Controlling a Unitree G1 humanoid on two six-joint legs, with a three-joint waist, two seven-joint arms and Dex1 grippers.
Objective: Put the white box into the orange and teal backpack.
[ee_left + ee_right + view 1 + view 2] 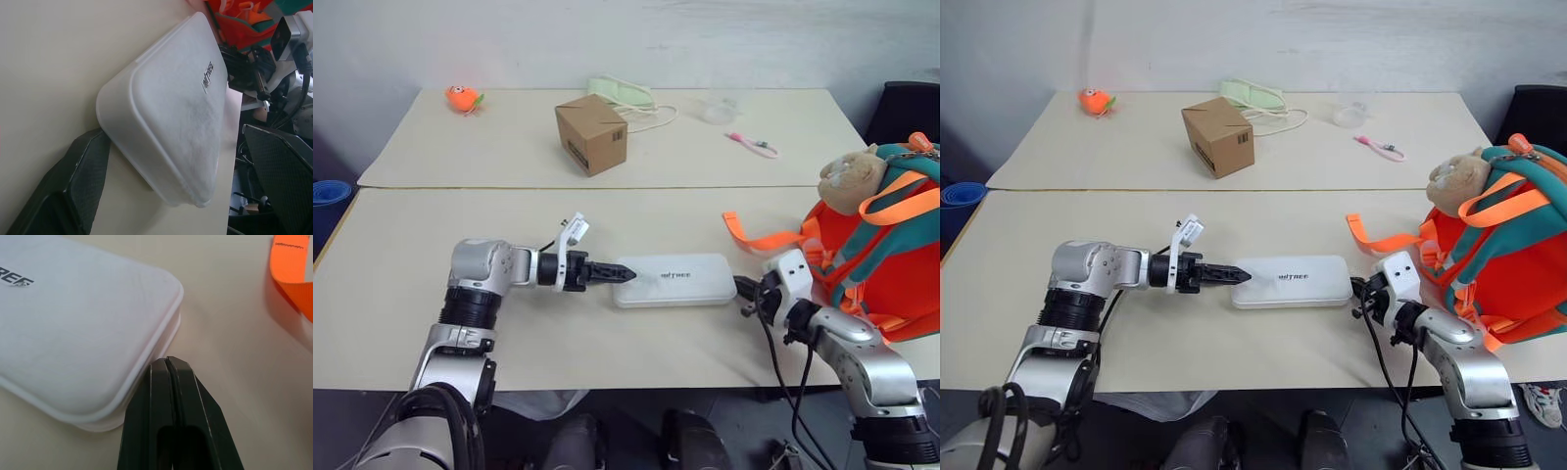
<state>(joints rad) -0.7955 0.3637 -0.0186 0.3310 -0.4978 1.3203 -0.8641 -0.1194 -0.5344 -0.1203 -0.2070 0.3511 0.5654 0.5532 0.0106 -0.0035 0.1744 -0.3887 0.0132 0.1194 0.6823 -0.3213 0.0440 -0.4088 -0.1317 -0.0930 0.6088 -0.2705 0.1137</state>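
Note:
The white box (675, 279) lies flat on the near table, dark lettering up. My left gripper (623, 274) reaches level to the box's left end. In the left wrist view its black fingers (73, 196) stand wide apart and open, with that end of the box (171, 122) between them. My right gripper (745, 287) is shut with nothing in it, its fingertips (168, 369) against the box's right end. The orange and teal backpack (891, 274) stands at the right edge of the table with a tan plush animal (850, 176) on top. One of its orange straps (756, 238) trails toward the box.
On the far table stand a brown cardboard cube box (592, 134), an orange toy (463, 98), a pale green pouch with cord (625, 95), a clear plastic piece (718, 110) and a pink item (752, 145). A black chair (911, 113) is at the far right.

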